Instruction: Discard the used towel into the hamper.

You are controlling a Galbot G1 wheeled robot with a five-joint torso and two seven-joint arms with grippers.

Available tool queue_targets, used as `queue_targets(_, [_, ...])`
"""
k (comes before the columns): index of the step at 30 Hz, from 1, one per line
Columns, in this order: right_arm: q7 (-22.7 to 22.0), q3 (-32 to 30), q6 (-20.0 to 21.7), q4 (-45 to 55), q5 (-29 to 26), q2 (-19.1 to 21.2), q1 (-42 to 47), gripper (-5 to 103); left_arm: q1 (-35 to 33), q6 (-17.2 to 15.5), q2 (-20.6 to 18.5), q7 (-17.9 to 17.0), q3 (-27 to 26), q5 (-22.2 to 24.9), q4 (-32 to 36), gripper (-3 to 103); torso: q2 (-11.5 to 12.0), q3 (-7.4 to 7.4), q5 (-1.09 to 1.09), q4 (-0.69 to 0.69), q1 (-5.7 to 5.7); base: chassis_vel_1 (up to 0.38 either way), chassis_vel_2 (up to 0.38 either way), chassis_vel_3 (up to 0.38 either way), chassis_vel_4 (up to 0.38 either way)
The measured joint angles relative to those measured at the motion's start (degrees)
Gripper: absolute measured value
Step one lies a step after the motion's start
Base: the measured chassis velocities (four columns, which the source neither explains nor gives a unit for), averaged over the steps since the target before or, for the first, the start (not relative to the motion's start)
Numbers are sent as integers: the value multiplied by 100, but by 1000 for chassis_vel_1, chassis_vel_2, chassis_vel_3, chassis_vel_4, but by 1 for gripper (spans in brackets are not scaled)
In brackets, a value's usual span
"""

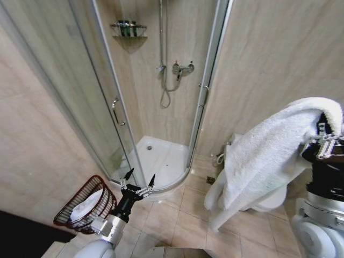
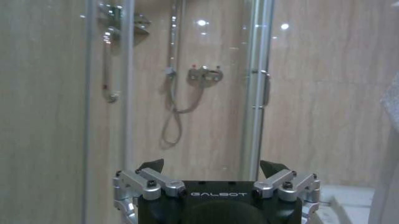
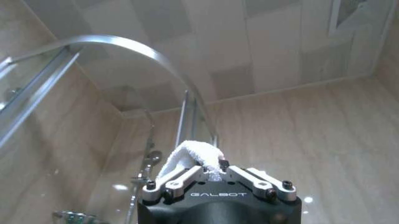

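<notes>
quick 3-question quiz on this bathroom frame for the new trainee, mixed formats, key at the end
1. True or false: the left gripper is shut on the towel.
2. Multiple choice: the hamper is (A) inside the shower, (B) on the floor at the robot's left, near the shower door, (C) hanging from the right arm.
3. Fill in: the right gripper points up toward the ____.

Key:
1. False. It is open and holds nothing; the right gripper is shut on the towel.
2. B. Something white already lies in it.
3. Ceiling.
</notes>
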State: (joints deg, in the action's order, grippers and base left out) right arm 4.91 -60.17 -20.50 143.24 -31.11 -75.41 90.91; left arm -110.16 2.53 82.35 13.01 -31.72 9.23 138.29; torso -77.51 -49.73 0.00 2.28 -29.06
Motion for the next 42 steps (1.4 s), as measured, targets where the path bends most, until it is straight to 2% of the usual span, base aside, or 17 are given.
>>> queue_targets(12, [62,-76,-44,0,20,-39,35,3,0,0,0,0,0,0,0,100,2,1,0,0,1,100,104,106,98])
queue_targets(28, [127,-10,-20,0,59,-50,-8,3,0,0,0,0,0,0,0,100,-251,-132,0,1,-119,131,124,123,122])
queue_targets(42, [227,-5,-1,0,78,-8,-65,3,0,0,0,0,0,0,0,100,-275,-145,0,0,-132,45,38,40,37])
